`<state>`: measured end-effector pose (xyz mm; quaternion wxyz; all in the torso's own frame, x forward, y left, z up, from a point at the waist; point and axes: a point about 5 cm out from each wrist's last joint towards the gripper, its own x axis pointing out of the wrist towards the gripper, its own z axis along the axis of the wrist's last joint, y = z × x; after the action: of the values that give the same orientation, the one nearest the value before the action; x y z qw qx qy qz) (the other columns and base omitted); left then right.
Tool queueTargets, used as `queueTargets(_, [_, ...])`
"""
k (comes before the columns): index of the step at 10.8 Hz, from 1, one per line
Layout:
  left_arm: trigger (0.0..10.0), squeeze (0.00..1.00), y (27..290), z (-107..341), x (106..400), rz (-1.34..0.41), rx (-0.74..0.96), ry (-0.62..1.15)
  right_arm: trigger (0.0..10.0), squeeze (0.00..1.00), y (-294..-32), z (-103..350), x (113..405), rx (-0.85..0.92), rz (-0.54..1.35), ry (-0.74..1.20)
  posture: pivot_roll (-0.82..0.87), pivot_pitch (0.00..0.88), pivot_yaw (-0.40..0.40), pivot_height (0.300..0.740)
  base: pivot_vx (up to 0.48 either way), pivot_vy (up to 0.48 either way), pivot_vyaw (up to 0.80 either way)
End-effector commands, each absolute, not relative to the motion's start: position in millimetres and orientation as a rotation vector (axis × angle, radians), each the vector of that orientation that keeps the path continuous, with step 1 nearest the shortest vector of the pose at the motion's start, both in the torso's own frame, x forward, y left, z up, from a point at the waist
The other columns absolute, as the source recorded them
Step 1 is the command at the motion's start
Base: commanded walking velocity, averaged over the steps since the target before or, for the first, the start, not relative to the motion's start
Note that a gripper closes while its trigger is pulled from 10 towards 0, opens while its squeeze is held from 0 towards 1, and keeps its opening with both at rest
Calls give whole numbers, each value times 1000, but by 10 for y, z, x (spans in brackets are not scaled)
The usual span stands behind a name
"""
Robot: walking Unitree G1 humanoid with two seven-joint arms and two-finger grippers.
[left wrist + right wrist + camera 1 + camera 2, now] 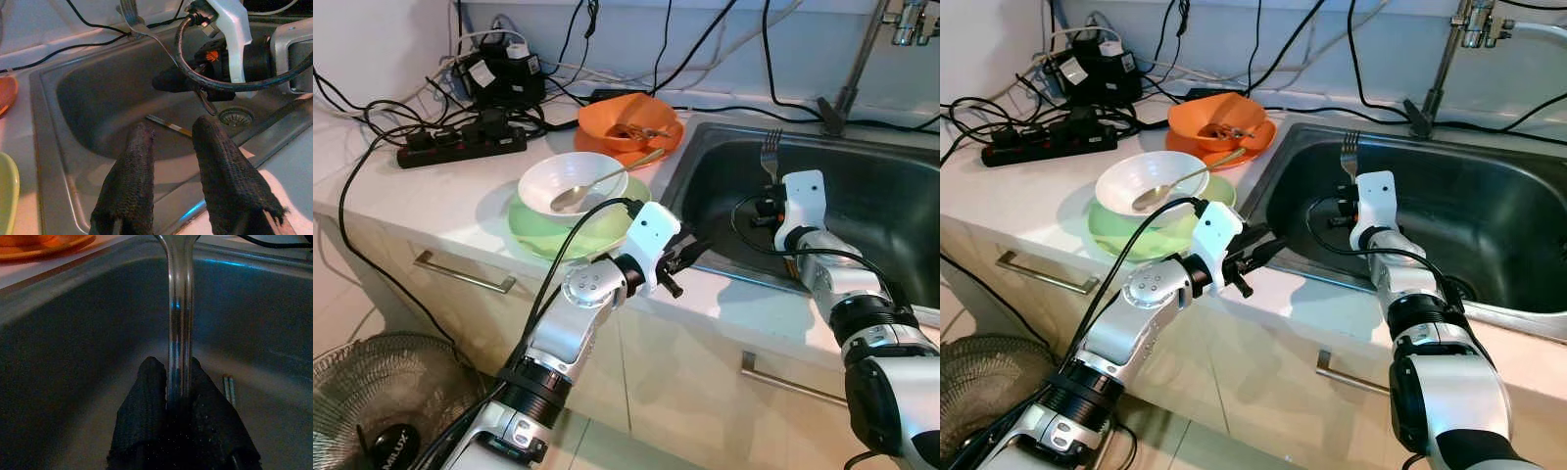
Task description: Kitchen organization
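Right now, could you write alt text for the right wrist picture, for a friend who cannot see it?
The right tool is shut on a metal fork, whose handle rises from between its black fingers above a dark steel sink. Thin metal sticks lie on the sink floor, and an orange plate sits on the counter beyond.

A black power strip (460,145) and a tangle of black cables (372,113) lie at the back of the white counter (401,191), beside chargers (499,73), while a fan (382,401) stands on the floor below.
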<state>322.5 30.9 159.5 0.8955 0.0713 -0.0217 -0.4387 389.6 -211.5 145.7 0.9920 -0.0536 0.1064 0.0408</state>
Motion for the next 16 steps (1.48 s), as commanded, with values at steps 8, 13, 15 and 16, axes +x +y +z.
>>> queueTargets(8, [10000,0,313,1601,3227,-915,160,-40,10000,0,-2084,1542,3935,-115,87,187,60,0,79,740,0,0,0])
queueTargets(13, [10000,0,292,1462,3154,-966,192,61,10000,0,-2011,1380,3915,-159,91,272,75,0,70,740,0,0,0])
queueTargets(15, [10000,0,293,1471,3152,-965,192,67,10000,0,-2006,1393,3924,-160,90,268,75,0,70,740,0,0,0])
queueTargets(16, [10000,0,293,1471,3151,-965,190,69,10000,0,-2002,1396,3925,-153,93,267,76,0,69,740,0,0,0])
